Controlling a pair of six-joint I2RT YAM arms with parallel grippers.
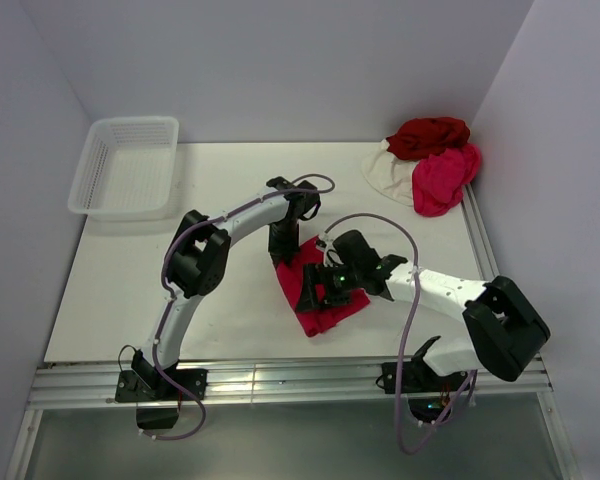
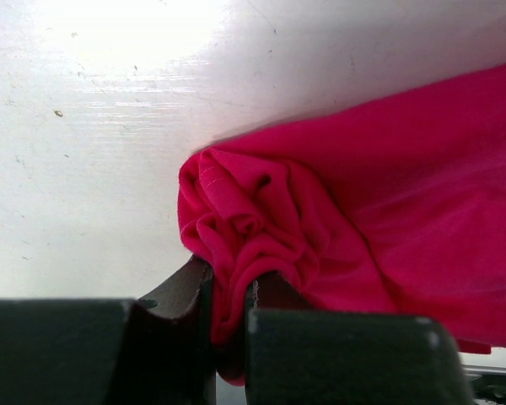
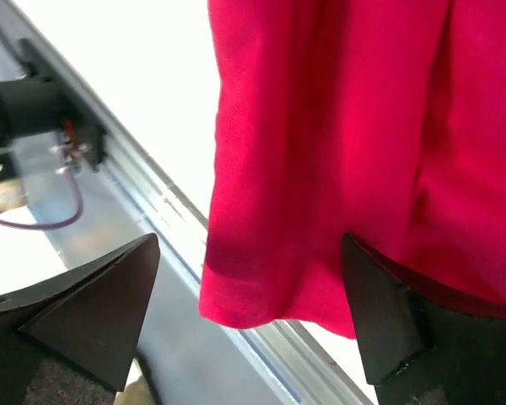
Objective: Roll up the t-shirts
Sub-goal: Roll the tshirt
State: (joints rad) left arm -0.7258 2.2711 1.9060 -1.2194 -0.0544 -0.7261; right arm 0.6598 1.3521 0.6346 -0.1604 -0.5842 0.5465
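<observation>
A bright crimson t-shirt (image 1: 325,308) lies partly bunched on the table's near middle. My left gripper (image 1: 283,252) is at its far corner, shut on a crumpled fold of the fabric (image 2: 236,228); cloth fills the gap between the fingers (image 2: 173,295). My right gripper (image 1: 318,288) is open over the shirt's near part. In the right wrist view its fingers (image 3: 97,308) stand wide apart, with the shirt's hem (image 3: 261,295) between them and not gripped. A dark red tee (image 1: 428,135), a pink-red tee (image 1: 445,178) and a whitish tee (image 1: 385,170) are piled at the back right.
A white plastic mesh basket (image 1: 100,150) stands at the back left. A metal rail (image 1: 280,380) runs along the table's front edge, close under the shirt's hem in the right wrist view (image 3: 152,202). Walls close in the table on three sides.
</observation>
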